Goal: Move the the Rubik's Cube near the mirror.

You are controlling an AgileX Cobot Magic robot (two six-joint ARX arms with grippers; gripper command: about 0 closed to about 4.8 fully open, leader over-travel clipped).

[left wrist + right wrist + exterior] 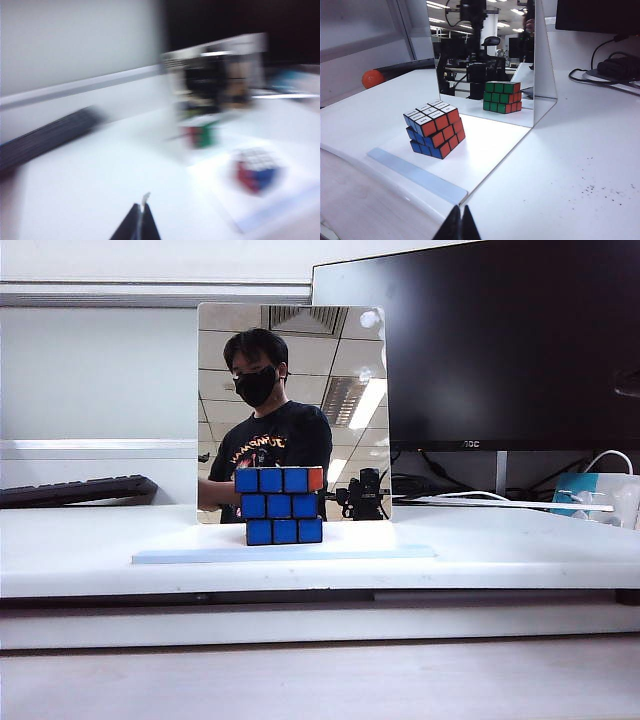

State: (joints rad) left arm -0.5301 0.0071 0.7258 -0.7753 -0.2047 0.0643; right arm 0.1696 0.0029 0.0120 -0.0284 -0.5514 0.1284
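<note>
Rubik's Cube (280, 505) sat on the pale base (400, 551) of the mirror (350, 410), just in front of the glass, blue face toward the exterior camera, white face up in the right wrist view (435, 127). Its green-and-red reflection showed in the mirror (490, 60).

Around the mirror: a black AOC monitor (500, 350) behind it and to its right; a black keyboard (75, 490) to its left, well apart; cables and a blue-white packet (590, 495) to its right rear; an orange ball (372, 78) beyond its left side.

Open white tabletop (80, 550) lay on both sides of the base, up to the table's front edge.

Left gripper (142, 220) hung over bare table to the mirror's left-front, jaws pressed together, nothing held; that view was motion-blurred. Right gripper (460, 220) stood in front of the base's near corner, jaws together, empty.
</note>
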